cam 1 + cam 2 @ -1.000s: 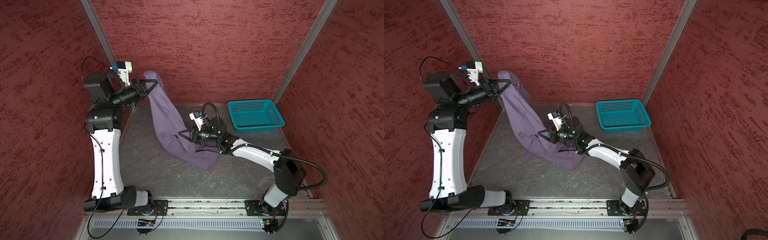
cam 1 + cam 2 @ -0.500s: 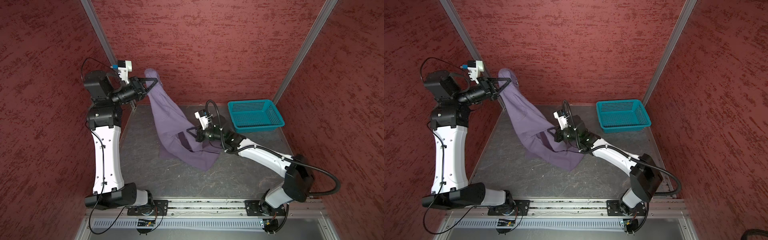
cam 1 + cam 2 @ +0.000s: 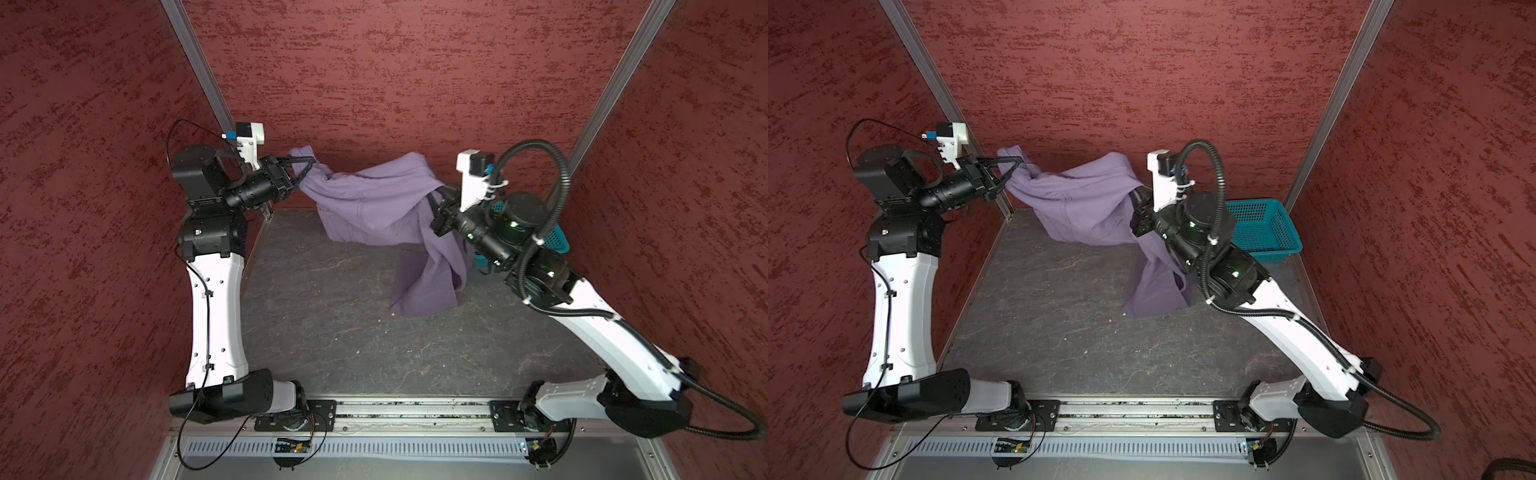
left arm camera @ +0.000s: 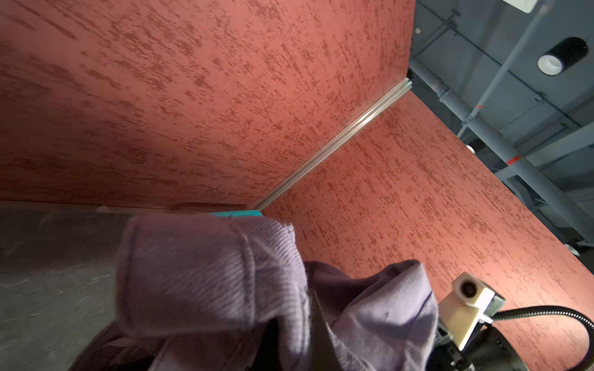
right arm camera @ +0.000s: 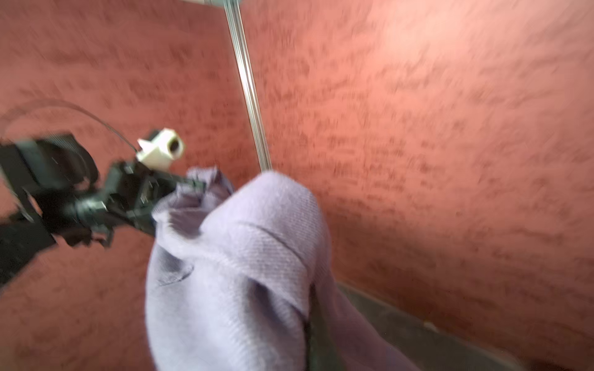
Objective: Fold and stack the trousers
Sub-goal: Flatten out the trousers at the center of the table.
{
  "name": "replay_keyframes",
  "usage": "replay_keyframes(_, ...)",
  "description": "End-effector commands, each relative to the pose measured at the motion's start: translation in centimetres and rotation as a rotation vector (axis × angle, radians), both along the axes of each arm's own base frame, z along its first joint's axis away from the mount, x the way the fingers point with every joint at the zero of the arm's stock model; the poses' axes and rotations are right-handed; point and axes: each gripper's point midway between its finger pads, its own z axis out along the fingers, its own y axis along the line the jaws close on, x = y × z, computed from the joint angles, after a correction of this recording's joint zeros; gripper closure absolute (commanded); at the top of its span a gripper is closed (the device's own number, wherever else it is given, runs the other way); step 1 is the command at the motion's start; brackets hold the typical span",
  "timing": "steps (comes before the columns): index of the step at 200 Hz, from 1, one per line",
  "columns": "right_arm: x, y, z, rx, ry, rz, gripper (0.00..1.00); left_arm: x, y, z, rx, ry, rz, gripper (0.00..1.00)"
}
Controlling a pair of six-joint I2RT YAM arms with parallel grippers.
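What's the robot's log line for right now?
left gripper: shut on muted purple soft-fabric trousers | right gripper: gripping them too | trousers: slung between both grippers, rest hanging below right one | fold: not done

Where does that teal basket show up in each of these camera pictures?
Top view: teal basket, mostly hidden behind the right arm.
Top view: teal basket in the far right corner, largely unobstructed.
Left wrist: thin teal edge just beyond the trousers.
Right wrist: not in it.
Shared landmark: the purple trousers, seen in all four.

trousers [image 3: 374,203] | muted purple, crumpled | hanging aloft, sagging mid-span | leg end on tabletop [image 3: 332,340]
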Motion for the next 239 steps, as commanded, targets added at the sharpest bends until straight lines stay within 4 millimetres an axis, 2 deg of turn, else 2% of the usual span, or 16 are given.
replay_keyframes(1, -1.8, 8.4, -13.8, -0.21, 0.196, 0.212, 0.81, 1.0, 2.5, -0.6, 0.011, -0.017, 0.096, 1.0)
replay_keyframes(6, -2.5, 9.8, -16.1, -0.222, 0.246, 0.253, 0.76, 1.2, 3.1, -1.0, 0.01, -0.008, 0.112, 1.0)
replay_keyframes(20, -4.1, 12.0, -20.6, -0.255, 0.36, 0.349, 0.6, 1.8, 4.3, -2.2, 0.007, 0.02, 0.149, 1.0)
replay_keyframes(35, -5.3, 13.1, -24.3, -0.284, 0.466, 0.41, 0.42, 2.3, 5.6, -3.8, 0.015, 0.05, 0.196, 1.0)
replay_keyframes(50, -5.5, 12.4, -25.5, -0.297, 0.483, 0.391, 0.31, 2.5, 6.9, -5.7, 0.051, 0.087, 0.268, 1.0)
replay_keyframes(66, -5.0, 10.4, -25.0, -0.31, 0.431, 0.315, 0.21, 2.3, 8.1, -7.5, 0.08, 0.12, 0.341, 1.0)
replay_keyframes(77, -4.0, 8.2, -24.5, -0.314, 0.401, 0.232, 0.16, 2.1, 8.4, -8.7, 0.082, 0.136, 0.359, 1.0)
replay_keyframes(97, -2.1, 3.9, -25.9, -0.332, 0.452, 0.096, 0.14, 2.3, 8.3, -10.6, 0.052, 0.171, 0.337, 1.0)
replay_keyframes(117, -0.6, -1.1, -29.6, -0.377, 0.582, -0.053, 0.2, 2.4, 8.3, -11.5, 0.052, 0.188, 0.33, 1.0)
replay_keyframes(132, -0.2, -4.3, -33.4, -0.408, 0.694, -0.134, 0.26, 2.3, 8.3, -11.6, 0.056, 0.191, 0.332, 1.0)
replay_keyframes(135, -0.3, -5.1, -33.2, -0.395, 0.702, -0.144, 0.26, 2.3, 8.3, -11.6, 0.057, 0.19, 0.332, 1.0)
replay_keyframes(155, -0.2, -7.3, -36.1, -0.396, 0.773, -0.174, 0.27, 2.1, 8.2, -11.6, 0.057, 0.192, 0.33, 1.0)
replay_keyframes(166, 0.2, -7.9, -37.0, -0.391, 0.798, -0.184, 0.23, 2.0, 8.1, -11.7, 0.057, 0.197, 0.328, 1.0)
replay_keyframes(185, 1.3, -7.7, -39.5, -0.411, 0.86, -0.185, 0.18, 1.8, 8.0, -11.7, 0.059, 0.201, 0.326, 1.0)
replay_keyframes(213, 3.1, -5.1, -40.6, -0.427, 0.876, -0.113, 0.15, 1.3, 7.9, -11.7, 0.072, 0.202, 0.329, 1.0)
replay_keyframes(239, 4.9, -3.6, -41.5, -0.446, 0.865, -0.095, 0.13, 1.0, 7.9, -11.9, 0.083, 0.213, 0.333, 1.0)
